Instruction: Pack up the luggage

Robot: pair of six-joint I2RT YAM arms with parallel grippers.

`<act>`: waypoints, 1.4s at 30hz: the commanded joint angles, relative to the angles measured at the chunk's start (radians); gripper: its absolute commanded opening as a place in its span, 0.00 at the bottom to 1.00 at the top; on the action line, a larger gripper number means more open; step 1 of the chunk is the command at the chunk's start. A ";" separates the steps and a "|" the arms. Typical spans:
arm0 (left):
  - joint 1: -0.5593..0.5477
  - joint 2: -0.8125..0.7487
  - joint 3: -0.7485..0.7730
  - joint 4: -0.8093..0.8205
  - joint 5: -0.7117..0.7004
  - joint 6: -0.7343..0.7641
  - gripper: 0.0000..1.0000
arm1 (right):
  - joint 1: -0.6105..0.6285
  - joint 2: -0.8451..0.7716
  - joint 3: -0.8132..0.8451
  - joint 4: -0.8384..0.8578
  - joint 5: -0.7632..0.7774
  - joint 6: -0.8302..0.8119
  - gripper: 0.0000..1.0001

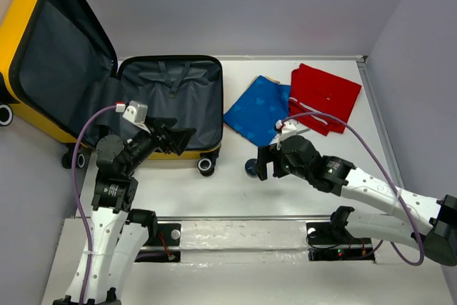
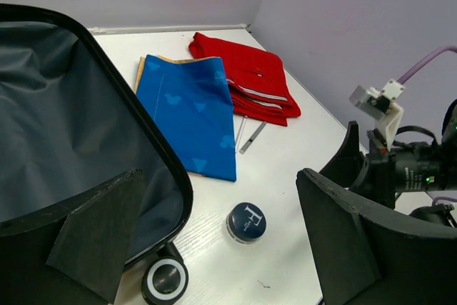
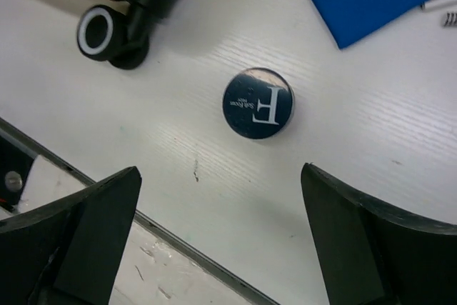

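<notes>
The yellow luggage (image 1: pixel 28 26) lies open at the back left, its lid leaning on the wall and its dark grey lined base (image 1: pixel 171 101) flat on the table. My left gripper (image 1: pixel 178 138) is open and empty over the base's front edge; the lining (image 2: pixel 64 126) and a wheel (image 2: pixel 166 281) show in its wrist view. My right gripper (image 1: pixel 263 163) is open and empty above a small round navy jar (image 1: pixel 251 168). The jar also shows in the left wrist view (image 2: pixel 246 222) and the right wrist view (image 3: pixel 258 103). Both open grippers (image 2: pixel 221 248) (image 3: pixel 221 226) touch nothing.
A folded blue cloth (image 1: pixel 258 111) and a folded red cloth (image 1: pixel 325 94) lie at the back right, overlapping a little. A thin silver item (image 2: pixel 251 137) sticks out beside them. A luggage wheel (image 3: pixel 96 31) is left of the jar. The table's metal front rail (image 3: pixel 186 251) runs just below.
</notes>
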 commanded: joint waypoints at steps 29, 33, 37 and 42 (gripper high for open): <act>0.057 0.036 0.029 0.018 0.035 -0.018 0.99 | 0.078 0.599 0.191 0.059 0.172 -0.071 1.00; 0.057 0.033 0.027 0.018 0.035 -0.018 0.99 | 0.032 0.661 0.200 0.125 0.146 -0.094 1.00; 0.057 0.030 0.029 0.018 0.037 -0.016 0.99 | 0.008 0.695 0.206 0.178 0.143 -0.100 0.93; 0.057 0.028 0.026 0.018 0.037 -0.016 0.99 | 0.008 0.649 0.215 0.190 0.164 -0.089 0.51</act>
